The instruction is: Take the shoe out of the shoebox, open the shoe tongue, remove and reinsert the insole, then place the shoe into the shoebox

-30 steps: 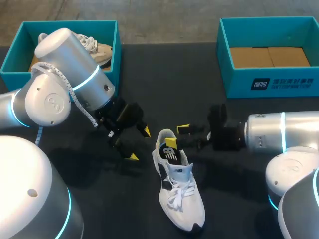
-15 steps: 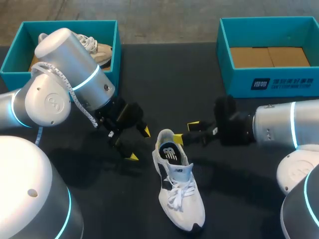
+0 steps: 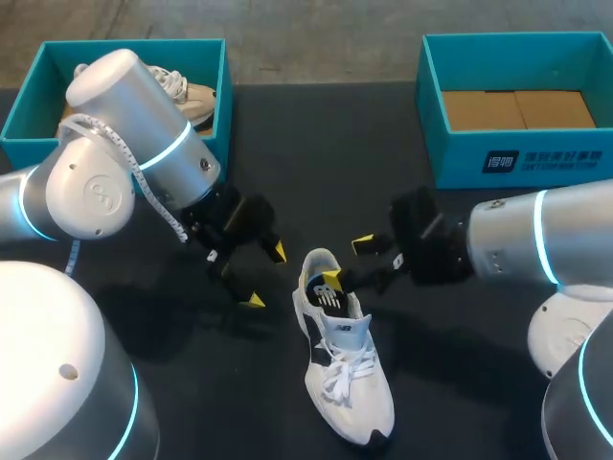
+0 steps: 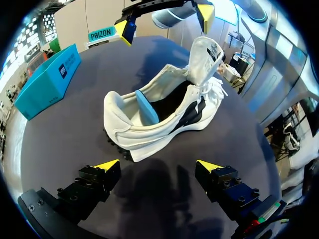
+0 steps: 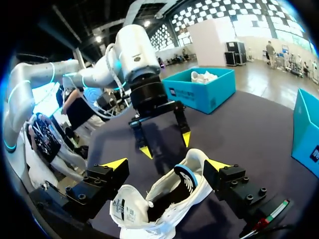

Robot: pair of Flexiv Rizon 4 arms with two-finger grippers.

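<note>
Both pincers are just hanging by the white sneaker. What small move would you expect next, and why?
Probably the right pincer should dip into the opening of the shoe and pinch the blue piece inside the heel, perhaps the insole. That pincer is open at the heel, one tip over the opening, and the tongue already stands up. The left pincer is open beside the shoe, holding nothing.

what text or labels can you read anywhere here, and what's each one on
Front wall of the right shoebox: white printed label, too blurred to read.
Outer wall of the left shoebox: small dark label, too small to read.
Insole of the shoe: white mark, not legible as words.
Tongue: small dark print, too small to read.
Nothing here can be quoted with certainty.
</note>
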